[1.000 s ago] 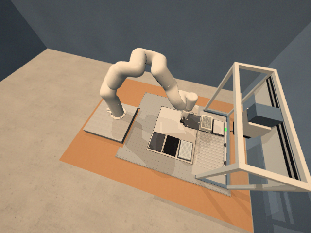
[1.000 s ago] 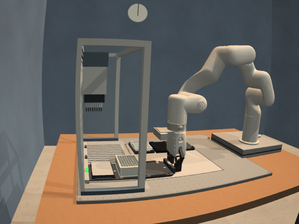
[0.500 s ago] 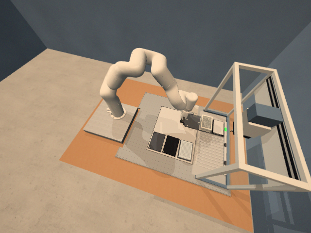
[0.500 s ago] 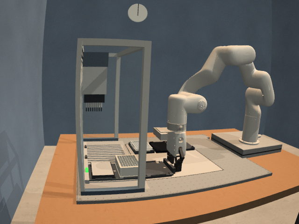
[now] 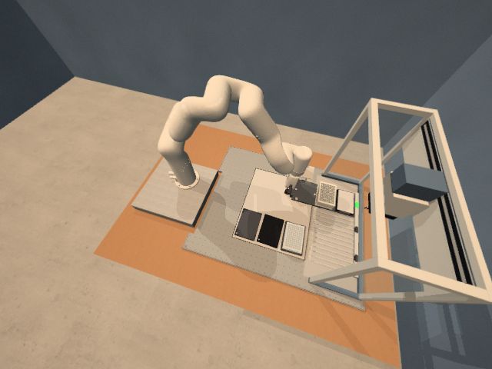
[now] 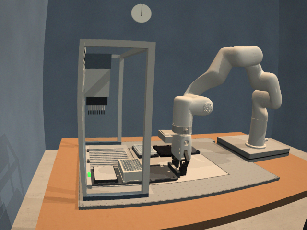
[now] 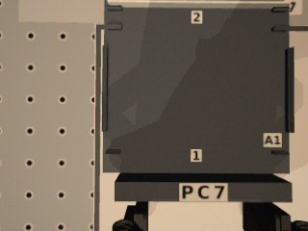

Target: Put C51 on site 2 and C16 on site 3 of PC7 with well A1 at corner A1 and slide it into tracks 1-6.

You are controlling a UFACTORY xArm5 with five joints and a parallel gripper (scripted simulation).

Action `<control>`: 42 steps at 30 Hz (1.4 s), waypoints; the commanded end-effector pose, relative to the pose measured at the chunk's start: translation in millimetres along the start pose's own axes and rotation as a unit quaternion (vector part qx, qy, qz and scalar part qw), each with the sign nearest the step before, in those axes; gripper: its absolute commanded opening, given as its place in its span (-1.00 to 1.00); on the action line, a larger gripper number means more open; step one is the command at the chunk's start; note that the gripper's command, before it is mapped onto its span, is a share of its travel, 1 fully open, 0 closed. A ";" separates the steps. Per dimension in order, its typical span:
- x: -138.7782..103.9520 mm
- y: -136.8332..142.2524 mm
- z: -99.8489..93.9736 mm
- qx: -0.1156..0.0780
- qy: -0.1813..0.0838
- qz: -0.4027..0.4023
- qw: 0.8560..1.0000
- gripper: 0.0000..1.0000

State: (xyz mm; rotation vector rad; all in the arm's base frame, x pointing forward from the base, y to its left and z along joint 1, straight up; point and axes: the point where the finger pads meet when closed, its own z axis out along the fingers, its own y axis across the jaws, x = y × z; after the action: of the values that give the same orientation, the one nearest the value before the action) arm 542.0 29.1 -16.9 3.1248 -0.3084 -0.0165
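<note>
The end effector (image 5: 288,190) (image 6: 180,168) stands low behind the handle (image 6: 173,169) (image 7: 203,192) of the plate carrier PC7 (image 5: 304,191) (image 6: 162,172) (image 7: 197,91), its fingers spread well open with nothing between them. Whether they touch the handle cannot be told. Beyond the handle, site 1 of the carrier is bare. Next along it, C51 (image 5: 327,194) (image 6: 130,170), the tall deep-well block, sits on site 2, and C16 (image 5: 345,201) (image 6: 104,174), the low plate, lies on site 3 at the far end. The carrier reaches into the rails (image 5: 333,236) (image 6: 107,156) at their edge, and a lamp (image 5: 357,204) (image 6: 88,174) behind its far end glows green. To the side, C15 (image 5: 294,237) (image 6: 144,150) lies in its nest, beside two dark nests (image 5: 270,230) (image 5: 248,224).

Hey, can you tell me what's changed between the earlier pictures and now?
Nothing has visibly moved. The gripper stays at the handle end of the carrier, and the lamp is green as before.
</note>
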 end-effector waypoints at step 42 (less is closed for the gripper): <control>-7.0 -1.3 -29.5 0.001 0.005 0.000 1.000 0.62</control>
State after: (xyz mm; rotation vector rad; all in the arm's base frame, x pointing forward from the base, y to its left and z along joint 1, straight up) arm 534.3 31.7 6.2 3.1259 -0.3070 -0.0058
